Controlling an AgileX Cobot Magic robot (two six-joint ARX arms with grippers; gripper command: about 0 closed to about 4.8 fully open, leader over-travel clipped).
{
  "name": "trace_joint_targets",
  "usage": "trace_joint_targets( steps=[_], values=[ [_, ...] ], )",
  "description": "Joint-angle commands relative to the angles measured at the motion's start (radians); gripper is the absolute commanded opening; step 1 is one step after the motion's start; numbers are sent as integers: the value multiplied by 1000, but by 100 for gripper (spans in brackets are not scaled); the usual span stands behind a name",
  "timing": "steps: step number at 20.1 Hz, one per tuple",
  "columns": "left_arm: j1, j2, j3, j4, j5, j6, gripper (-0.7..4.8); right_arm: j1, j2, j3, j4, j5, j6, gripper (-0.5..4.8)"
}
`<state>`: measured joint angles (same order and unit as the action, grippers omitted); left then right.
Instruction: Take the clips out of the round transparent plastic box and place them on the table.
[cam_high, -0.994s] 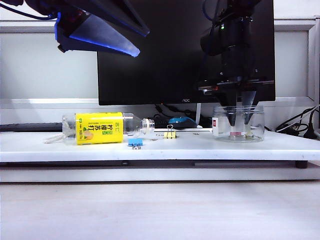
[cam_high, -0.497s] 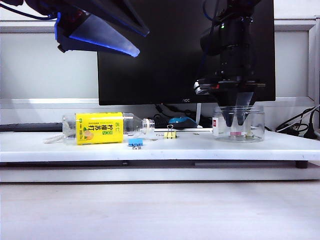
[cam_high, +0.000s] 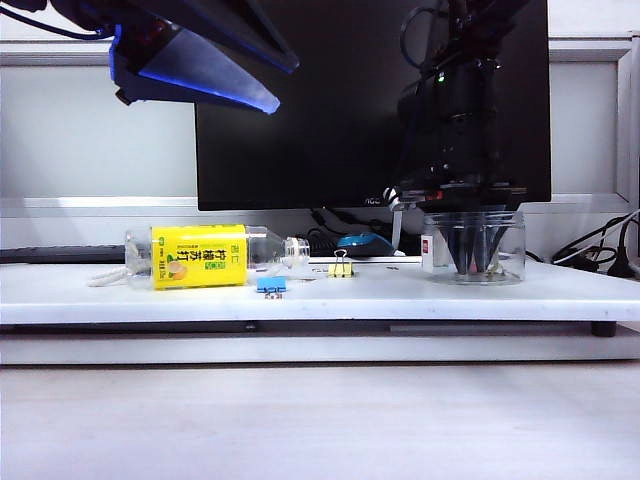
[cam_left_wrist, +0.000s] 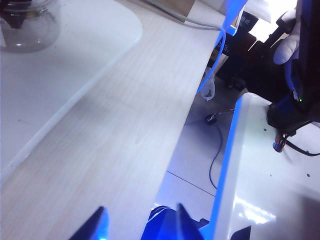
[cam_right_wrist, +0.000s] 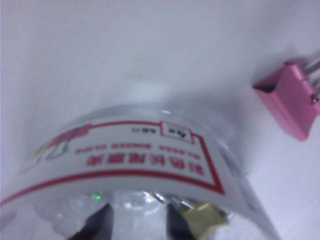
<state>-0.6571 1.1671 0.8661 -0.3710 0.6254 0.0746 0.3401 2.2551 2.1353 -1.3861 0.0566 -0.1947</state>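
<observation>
Right gripper fingers sit deep inside the round transparent plastic box, pinched narrow near a yellow clip; grip unconfirmed. Left gripper parked high off to the left, fingers part open, empty. One yellow clip already on the table; more left inside.

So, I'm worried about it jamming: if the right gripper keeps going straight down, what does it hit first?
The right gripper points down inside the round transparent plastic box. It would probably meet the yellow clip lying at the box's bottom, or the floor itself; depth is unclear.
</observation>
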Motion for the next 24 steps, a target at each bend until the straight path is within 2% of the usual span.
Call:
trace_joint_targets(
  steps=[1, 2, 3, 6, 8, 10, 24],
  values=[
    [-1, -2, 0, 10, 6, 4, 184, 1, 17, 0, 21, 19, -13, 143],
    [-1, -2, 0, 11, 6, 5, 184, 1, 21, 0, 24, 19, -13, 139],
    [-1, -2, 0, 13, 6, 5, 184, 1, 26, 0, 24, 19, -16, 96],
    [-1, -2, 0, 13, 6, 8, 184, 1, 34, 0, 26, 11, -16, 43],
    [-1, -2, 0, 13, 6, 23, 184, 1, 34, 0, 27, 11, -15, 36],
    [-1, -2, 0, 13, 6, 23, 184, 2, 34, 0, 18, 12, -11, -1],
    [-1, -2, 0, 8, 7, 22, 184, 7, -46, 3, 4, 1, 11, -1]
  ],
)
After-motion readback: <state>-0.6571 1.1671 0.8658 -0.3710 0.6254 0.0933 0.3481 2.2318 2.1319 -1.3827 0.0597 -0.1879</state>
